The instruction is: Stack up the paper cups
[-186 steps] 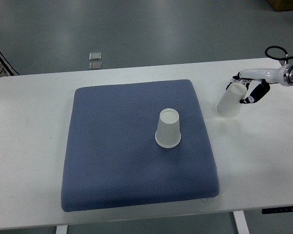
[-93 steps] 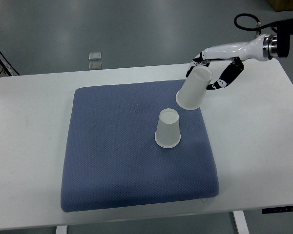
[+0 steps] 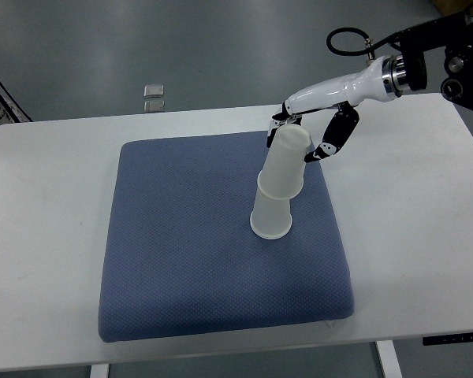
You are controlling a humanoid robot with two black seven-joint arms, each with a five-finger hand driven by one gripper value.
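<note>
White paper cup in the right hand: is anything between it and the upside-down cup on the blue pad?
Nothing visible. The right hand holds the tilted white paper cup directly over the upside-down white paper cup on the blue pad.

A pad (image 3: 181, 252) lies on the middle of the table (image 3: 47, 197). A cup (image 3: 271, 217) stands mouth down on the pad, right of its centre. A second cup (image 3: 284, 161) sits tilted over its top, with the right hand (image 3: 307, 135) at that cup's far end.
</note>
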